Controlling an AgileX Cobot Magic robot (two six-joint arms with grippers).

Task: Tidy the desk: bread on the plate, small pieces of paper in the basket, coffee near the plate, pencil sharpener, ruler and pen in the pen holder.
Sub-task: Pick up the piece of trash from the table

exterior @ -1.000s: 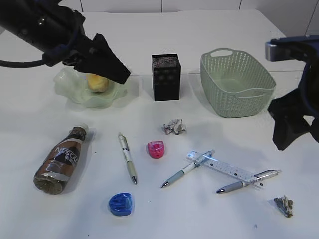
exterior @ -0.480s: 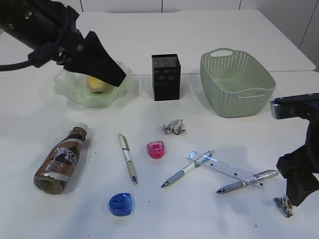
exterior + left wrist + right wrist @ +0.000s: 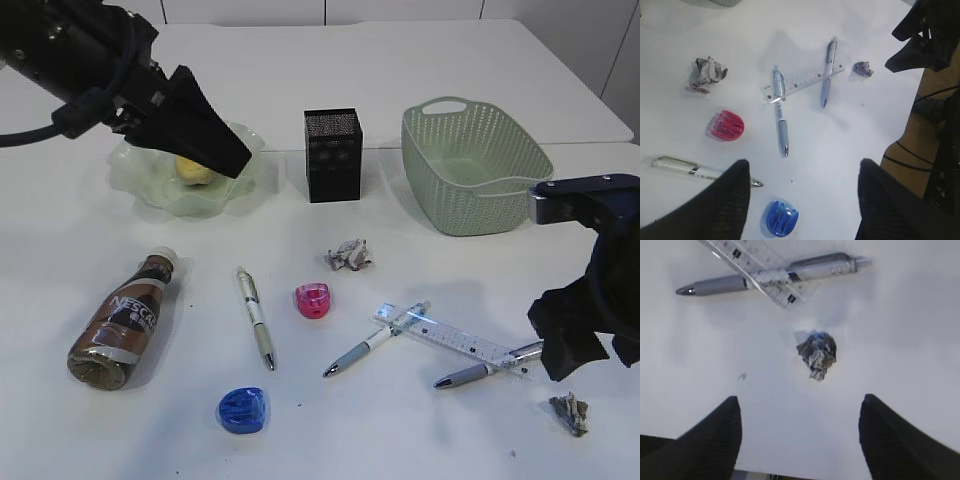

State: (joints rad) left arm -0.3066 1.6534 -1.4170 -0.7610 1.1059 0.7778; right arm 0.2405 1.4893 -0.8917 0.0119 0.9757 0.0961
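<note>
White table lies bare around the crumpled paper.

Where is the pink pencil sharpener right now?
In the exterior view the pink sharpener lies mid-table, between the white pen on its left and the ruler on its right, below a paper wad.

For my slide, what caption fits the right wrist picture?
Open right gripper poised over a crumpled paper scrap.
</note>
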